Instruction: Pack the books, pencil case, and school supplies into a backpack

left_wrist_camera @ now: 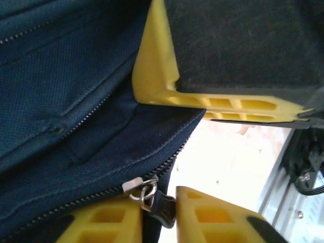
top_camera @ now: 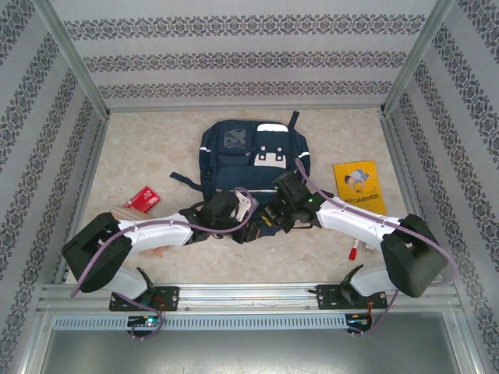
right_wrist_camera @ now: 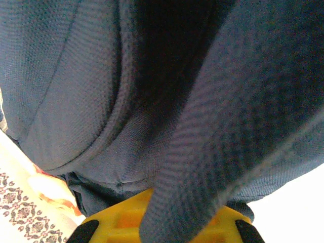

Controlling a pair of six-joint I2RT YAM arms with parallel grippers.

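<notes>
1. The backpack (top_camera: pixel 253 160) lies flat in the middle of the table (top_camera: pixel 156 148). It is navy blue with white square patches and thin pale stripes. No lettering on it can be read.
2. The left gripper (top_camera: pixel 248 210) is at the backpack's near edge. In the left wrist view its yellow jaws (left_wrist_camera: pixel 158 197) stand close together on either side of a dark zipper tab (left_wrist_camera: pixel 163 211), pinching it. A small silver ring joins the tab to the zipper slider.
3. The right gripper (top_camera: pixel 273 212) is just beside the left one, at the same near edge. Its jaws are closed on a fold of the backpack's cloth (right_wrist_camera: pixel 101 101), which runs down over the yellow finger (right_wrist_camera: pixel 116 223). From the left wrist, its yellow fingers (left_wrist_camera: pixel 228 104) lie pressed together at the edge of the blue cloth (left_wrist_camera: pixel 76 101).
4. The book (top_camera: pixel 359 185) lies flat to the right of the backpack, apart from it. It has a yellow cover with a cartoon picture. The line of red title text below the picture is too small to read.
5. The marker (top_camera: pixel 355 251), with its red cap, lies near the right arm, well in front of the book.
6. The pencil case (top_camera: pixel 125 212), peach-pink, lies left of the backpack, partly under the left arm.
7. A small red packet (top_camera: pixel 142 199) is just beside the pencil case. Its white print cannot be read.
</notes>
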